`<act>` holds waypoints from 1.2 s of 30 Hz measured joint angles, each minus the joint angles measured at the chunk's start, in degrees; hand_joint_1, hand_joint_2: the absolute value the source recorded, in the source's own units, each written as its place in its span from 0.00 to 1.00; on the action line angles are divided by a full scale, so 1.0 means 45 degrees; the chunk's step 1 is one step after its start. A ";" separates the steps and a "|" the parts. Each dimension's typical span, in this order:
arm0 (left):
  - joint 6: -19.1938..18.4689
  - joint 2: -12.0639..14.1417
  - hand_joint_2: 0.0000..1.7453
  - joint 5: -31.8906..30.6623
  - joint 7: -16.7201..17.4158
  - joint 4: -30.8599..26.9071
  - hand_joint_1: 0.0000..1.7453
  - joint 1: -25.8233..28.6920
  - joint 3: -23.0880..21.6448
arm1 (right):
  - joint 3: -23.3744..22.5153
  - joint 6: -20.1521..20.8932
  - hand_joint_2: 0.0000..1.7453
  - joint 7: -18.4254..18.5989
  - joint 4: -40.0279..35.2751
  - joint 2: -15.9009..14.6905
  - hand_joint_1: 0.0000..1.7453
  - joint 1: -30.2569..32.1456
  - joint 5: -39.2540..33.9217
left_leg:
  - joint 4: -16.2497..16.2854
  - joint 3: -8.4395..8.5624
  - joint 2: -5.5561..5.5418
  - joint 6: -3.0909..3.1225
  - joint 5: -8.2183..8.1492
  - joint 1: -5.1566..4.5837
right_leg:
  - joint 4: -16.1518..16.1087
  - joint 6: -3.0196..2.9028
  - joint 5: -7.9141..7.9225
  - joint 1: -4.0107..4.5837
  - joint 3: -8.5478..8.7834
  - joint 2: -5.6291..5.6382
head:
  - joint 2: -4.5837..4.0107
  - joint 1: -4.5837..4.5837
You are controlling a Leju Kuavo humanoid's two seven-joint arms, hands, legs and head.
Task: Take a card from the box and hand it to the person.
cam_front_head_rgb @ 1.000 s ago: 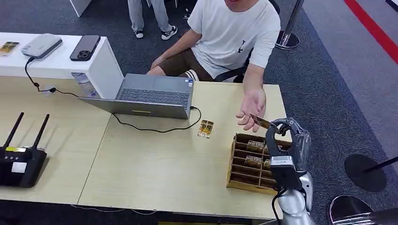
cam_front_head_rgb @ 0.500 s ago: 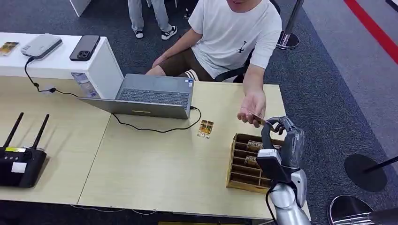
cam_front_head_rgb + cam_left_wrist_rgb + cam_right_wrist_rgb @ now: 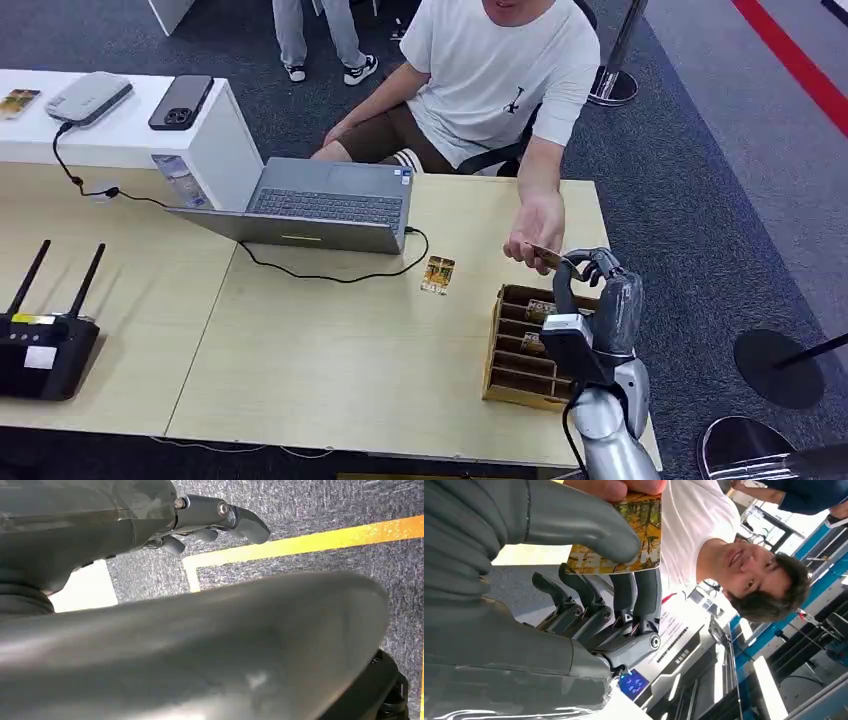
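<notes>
A card (image 3: pixel 624 535) is pinched between thumb and fingers of the right hand (image 3: pixel 590 290); its far edge is gripped by the person's hand (image 3: pixel 537 232), above the box (image 3: pixel 520 350).

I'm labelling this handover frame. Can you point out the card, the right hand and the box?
card (image 3: pixel 639 525), right wrist view, on its yellow printed face.
right hand (image 3: pixel 590 285), head view, on the middle of the hand above the box.
box (image 3: pixel 512 352), head view, on its wooden dividers left of the hand.
</notes>
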 joint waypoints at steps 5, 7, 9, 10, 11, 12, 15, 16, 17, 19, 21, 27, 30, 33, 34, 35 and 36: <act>0.0000 0.0000 0.00 0.0000 0.0000 0.0000 0.00 0.0000 0.0000 | 0.0005 0.0000 1.00 0.0000 0.0112 0.0000 0.93 -0.0033 0.0000 | 0.0000 0.0000 0.0000 0.0000 0.0000 0.0000 | 0.0000 0.0000 0.0000 0.0000 0.0000 0.0000 | 0.0000 0.0000; 0.0000 0.0000 0.00 0.0000 0.0000 0.0000 0.00 0.0000 0.0000 | 0.0005 0.0000 1.00 0.0000 0.0146 0.0000 0.93 -0.0035 0.0000 | 0.0000 0.0000 0.0000 0.0000 0.0000 0.0000 | 0.0000 0.0000 0.0000 0.0000 0.0001 0.0000 | 0.0000 0.0000; 0.0000 0.0000 0.00 0.0000 0.0000 0.0000 0.00 0.0000 0.0000 | 0.0005 0.0000 1.00 0.0000 0.0189 0.0000 0.93 -0.0048 0.0000 | 0.0000 0.0001 0.0000 0.0000 0.0000 0.0000 | 0.0000 0.0000 0.0000 0.0000 0.0001 0.0000 | 0.0000 0.0000; 0.0000 0.0000 0.00 0.0000 0.0000 0.0000 0.00 0.0000 0.0000 | 0.0005 0.0000 1.00 0.0000 0.0199 0.0000 0.93 -0.0050 0.0000 | 0.0000 0.0001 0.0000 0.0000 0.0000 0.0000 | 0.0000 0.0000 0.0000 0.0000 0.0001 0.0000 | 0.0000 0.0000; 0.0000 0.0000 0.00 0.0000 0.0000 0.0000 0.00 0.0000 0.0000 | 0.0005 0.0000 1.00 0.0000 0.0209 0.0000 0.93 -0.0053 0.0000 | 0.0000 0.0001 0.0000 0.0000 0.0000 0.0000 | 0.0000 0.0000 0.0000 0.0000 0.0001 0.0000 | 0.0000 0.0000; 0.0000 0.0000 0.00 0.0000 0.0000 0.0000 0.00 0.0000 0.0000 | 0.0005 0.0000 1.00 0.0000 0.0219 0.0000 0.93 -0.0057 0.0000 | 0.0000 0.0001 0.0000 0.0000 0.0000 0.0000 | 0.0000 0.0000 0.0000 0.0000 0.0001 0.0000 | 0.0000 0.0000; 0.0000 0.0000 1.00 0.0000 0.0000 0.0000 0.00 0.0000 0.0000 | 0.0005 0.0000 1.00 0.0000 0.0238 0.0000 0.00 -0.0073 0.0000 | 0.0000 0.0001 0.0000 0.0000 0.0000 0.0000 | 0.0000 0.0000 0.0000 0.0000 0.0001 0.0000 | 0.0000 0.0000; 0.0000 0.0000 1.00 0.0000 0.0000 0.0000 0.00 0.0000 0.0000 | 0.0005 0.0000 1.00 0.0010 0.0248 0.0000 0.00 -0.0079 0.0000 | 0.0000 0.0001 0.0000 0.0000 0.0000 0.0000 | 0.0000 0.0000 0.0000 0.0000 0.0001 0.0000 | 0.0000 0.0000; 0.0015 0.0000 1.00 0.0000 0.0000 0.0000 0.00 0.0000 -0.0005 | 0.0005 -0.0005 1.00 0.0024 0.0277 0.0000 0.00 -0.0080 -0.0005 | 0.0000 0.0001 0.0000 0.0000 0.0000 0.0000 | 0.0000 0.0000 0.0000 0.0000 0.0000 0.0000 | 0.0000 0.0000; 0.0068 0.0000 0.00 -0.0034 0.0000 0.0000 0.00 0.0000 -0.0034 | 0.0005 -0.0024 1.00 0.0058 0.0340 0.0000 0.00 -0.0081 -0.0034 | 0.0000 0.0000 0.0000 0.0000 0.0000 0.0000 | 0.0000 0.0000 0.0000 0.0000 0.0001 0.0000 | 0.0000 0.0000; 0.0073 0.0000 0.00 -0.0034 -0.0010 0.0000 0.00 0.0000 -0.0078 | 0.0005 -0.0039 1.00 0.0107 0.0388 0.0000 0.00 -0.0091 -0.0106 | 0.0000 0.0000 0.0000 0.0000 0.0000 0.0000 | 0.0000 0.0000 0.0000 0.0000 0.0000 0.0000 | 0.0000 0.0000; 0.0063 0.0000 0.00 0.0000 -0.0019 0.0000 0.00 0.0000 -0.0078 | 0.0005 -0.0039 1.00 0.0170 0.0447 0.0000 0.00 -0.0097 -0.0151 | 0.0000 -0.0001 0.0000 0.0000 0.0000 0.0000 | 0.0000 0.0000 0.0000 0.0000 0.0000 0.0000 | 0.0000 0.0000; 0.0049 0.0000 0.00 0.0005 -0.0019 0.0000 0.00 0.0000 -0.0078 | 0.0005 -0.0034 1.00 0.0175 0.0447 0.0000 0.00 -0.0097 -0.0194 | 0.0000 -0.0001 0.0000 0.0000 0.0000 0.0000 | 0.0000 0.0000 0.0000 0.0000 0.0000 0.0000 | 0.0000 0.0000; 0.0044 0.0000 0.00 0.0019 -0.0019 0.0000 0.00 0.0000 -0.0078 | 0.0005 -0.0029 1.00 0.0194 0.0452 0.0000 0.00 -0.0097 -0.0267 | 0.0000 -0.0001 0.0000 0.0000 0.0000 0.0000 | 0.0000 0.0000 0.0000 0.0000 0.0000 0.0000 | 0.0000 0.0000; 0.0044 0.0000 0.00 0.0019 -0.0019 0.0000 0.00 0.0000 -0.0078 | 0.0005 -0.0029 1.00 0.0194 0.0452 0.0000 0.00 -0.0096 -0.0272 | 0.0000 0.0000 0.0000 0.0000 0.0000 0.0000 | 0.0000 0.0000 0.0000 0.0000 0.0000 0.0000 | 0.0000 0.0000; 0.0044 0.0000 0.00 0.0024 -0.0019 0.0000 0.00 0.0000 -0.0078 | 0.0005 -0.0029 1.00 0.0194 0.0452 0.0000 0.00 -0.0096 -0.0282 | 0.0000 0.0000 0.0000 0.0000 0.0000 0.0000 | 0.0000 0.0000 0.0000 0.0000 0.0000 0.0000 | 0.0000 0.0000; 0.0044 0.0000 0.00 0.0029 -0.0019 0.0000 0.00 0.0000 -0.0078 | 0.0005 -0.0029 1.00 0.0194 0.0452 0.0000 0.00 -0.0096 -0.0291 | 0.0000 0.0000 0.0000 0.0000 0.0000 0.0000 | 0.0000 0.0000 0.0000 0.0000 0.0000 0.0000 | 0.0000 0.0000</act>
